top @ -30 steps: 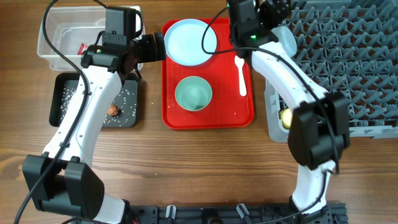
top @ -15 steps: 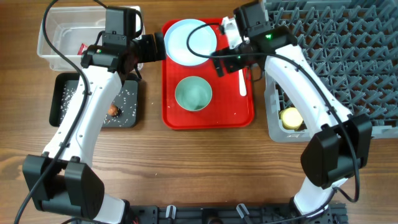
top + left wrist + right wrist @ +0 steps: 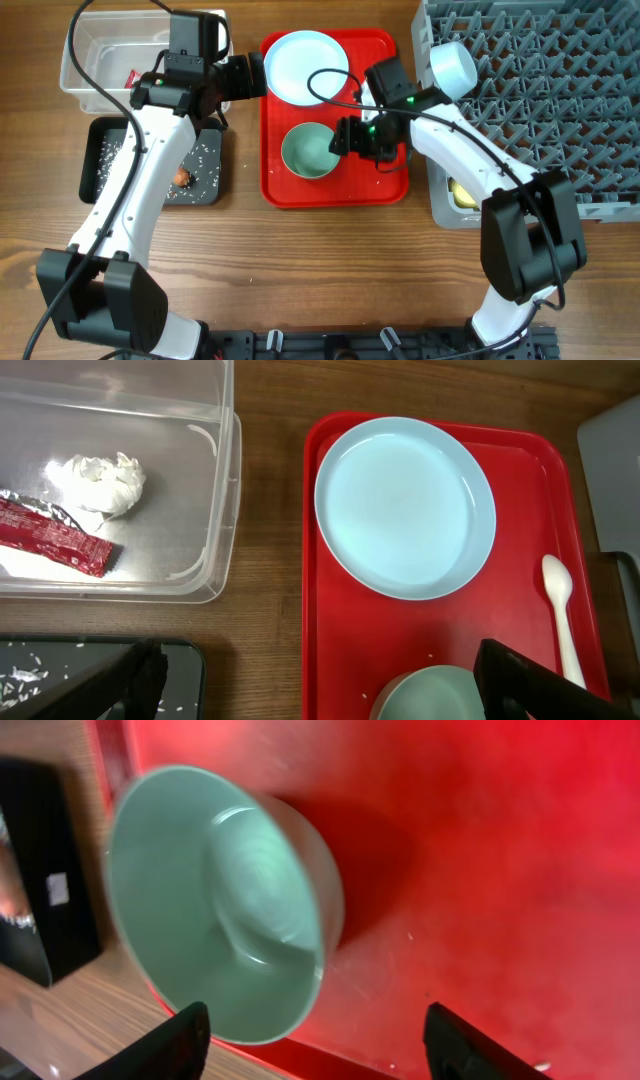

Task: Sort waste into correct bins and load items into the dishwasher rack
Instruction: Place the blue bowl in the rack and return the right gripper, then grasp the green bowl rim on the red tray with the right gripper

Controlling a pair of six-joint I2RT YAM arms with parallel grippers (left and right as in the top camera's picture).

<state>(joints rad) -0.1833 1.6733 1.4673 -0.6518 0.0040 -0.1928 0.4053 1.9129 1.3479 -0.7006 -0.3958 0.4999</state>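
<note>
Mint-green bowl (image 3: 311, 152) lay between the right gripper's (image 3: 312, 1030) jaws, which stood partway apart over its three o'clock rim, not clamped that I could see. It sat at six o'clock on the red tray (image 3: 385, 185). The left gripper (image 3: 320, 665) hung wide open at nine o'clock of the pale blue plate (image 3: 305, 66), beside the clear tub (image 3: 80, 70).
</note>
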